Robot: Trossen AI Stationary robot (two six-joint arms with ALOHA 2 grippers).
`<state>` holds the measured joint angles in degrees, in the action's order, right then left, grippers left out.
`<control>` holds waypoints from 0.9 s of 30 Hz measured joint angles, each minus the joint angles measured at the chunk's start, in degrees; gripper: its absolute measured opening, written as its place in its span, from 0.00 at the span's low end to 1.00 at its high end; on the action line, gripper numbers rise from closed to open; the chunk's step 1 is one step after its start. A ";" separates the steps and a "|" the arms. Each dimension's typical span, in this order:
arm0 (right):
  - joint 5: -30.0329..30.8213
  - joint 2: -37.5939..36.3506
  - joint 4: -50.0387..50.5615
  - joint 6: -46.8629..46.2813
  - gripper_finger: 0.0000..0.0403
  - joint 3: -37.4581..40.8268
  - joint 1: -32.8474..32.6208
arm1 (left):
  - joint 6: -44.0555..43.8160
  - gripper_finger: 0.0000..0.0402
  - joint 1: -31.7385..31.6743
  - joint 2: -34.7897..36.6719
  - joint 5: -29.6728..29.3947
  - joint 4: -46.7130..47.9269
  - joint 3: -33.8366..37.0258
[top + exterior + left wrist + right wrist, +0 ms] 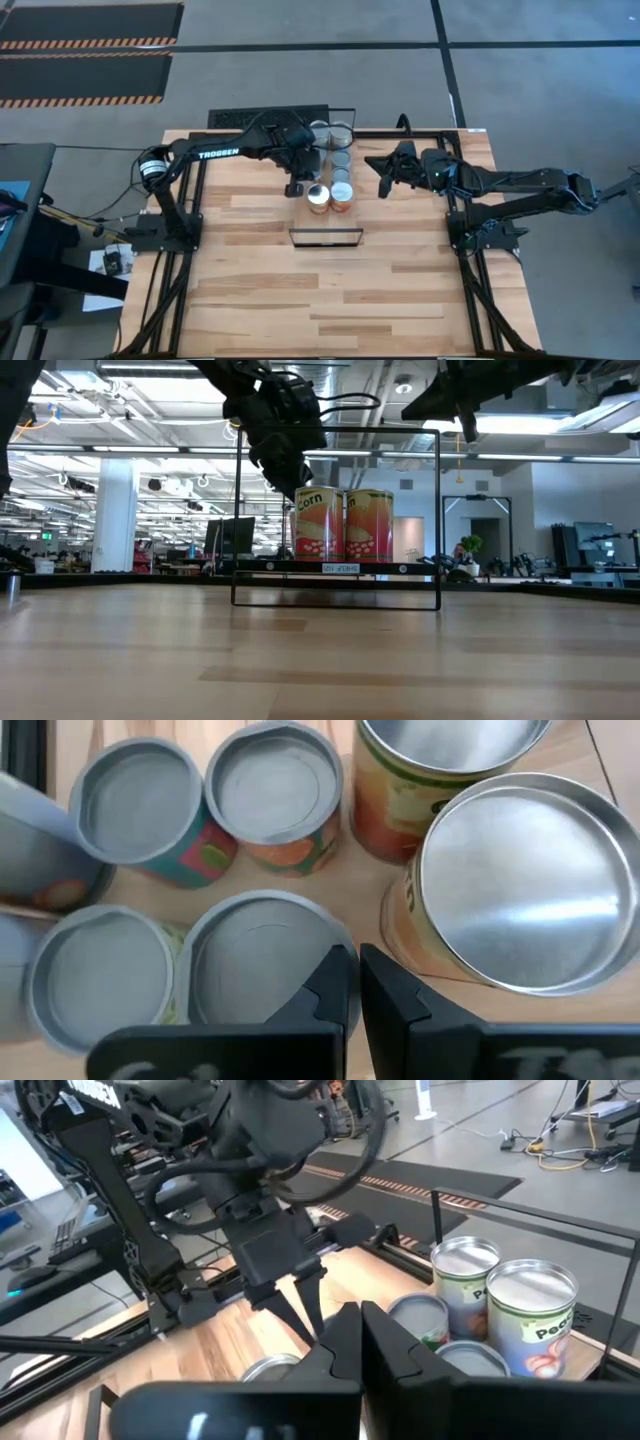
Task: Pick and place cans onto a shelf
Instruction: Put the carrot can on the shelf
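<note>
Several cans stand in a cluster at the table's far middle. Two orange-sided corn cans (318, 198) (342, 197) are nearest; in the low view (318, 525) they stand upright side by side. Grey-topped cans (340, 160) stand behind them. My left gripper (296, 188) is shut and empty, pointing down just left of the left corn can; in its wrist view (355, 985) the fingertips hover over the cans' tops. My right gripper (384, 186) (352, 1335) is shut and empty, raised to the right of the cluster. The shelf's black frame (325, 237) (338, 603) stands nearer, with the cans on the shelf behind it.
Black rails (195, 200) (455, 210) run along both sides of the table under the arm bases. A wide stretch of wooden tabletop (330, 300) lies between the shelf and the near edge.
</note>
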<state>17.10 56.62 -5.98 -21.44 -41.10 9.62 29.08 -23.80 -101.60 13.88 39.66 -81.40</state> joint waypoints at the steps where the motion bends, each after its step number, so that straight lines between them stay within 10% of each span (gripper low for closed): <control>1: 0.00 0.00 0.00 -0.02 0.03 0.00 0.10 | 0.31 0.00 0.01 0.00 0.03 -0.54 0.29; 27: -0.31 -0.02 -0.42 -0.23 0.03 0.00 1.43 | 7.66 0.01 -0.65 -3.39 0.88 -2.92 0.75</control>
<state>16.80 56.60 -6.39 -21.67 -41.10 11.05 36.74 -24.45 -104.99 14.76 36.74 -80.65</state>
